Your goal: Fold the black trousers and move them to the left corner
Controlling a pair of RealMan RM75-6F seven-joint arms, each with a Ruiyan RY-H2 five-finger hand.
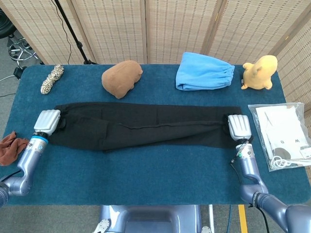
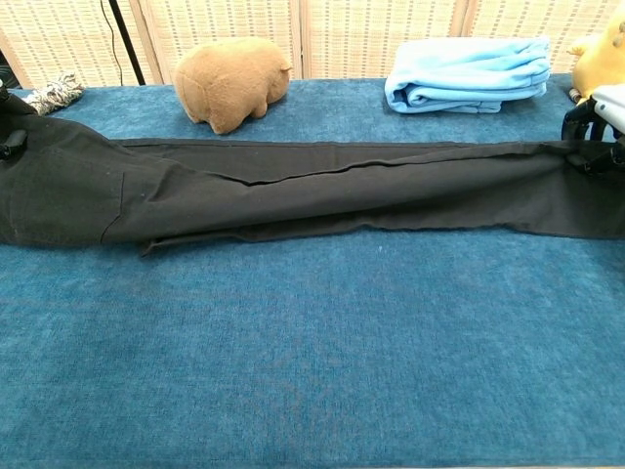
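The black trousers (image 1: pixel 146 127) (image 2: pixel 322 191) lie stretched in a long band across the middle of the blue table, one long edge doubled over the other. My left hand (image 1: pixel 47 121) grips their left end, seen from the back in the head view. My right hand (image 1: pixel 238 127) (image 2: pixel 598 115) grips their right end. Both hands' fingers are partly hidden in the cloth. In the chest view only dark fingers at the left edge (image 2: pixel 10 117) show of the left hand.
Behind the trousers sit a brown plush (image 1: pixel 121 77), a folded light-blue cloth (image 1: pixel 204 72) and a yellow plush (image 1: pixel 260 72). A coiled rope (image 1: pixel 51 78) lies at the far left corner, a brown rag (image 1: pixel 9 145) at the left edge, a plastic bag (image 1: pixel 282 136) at the right.
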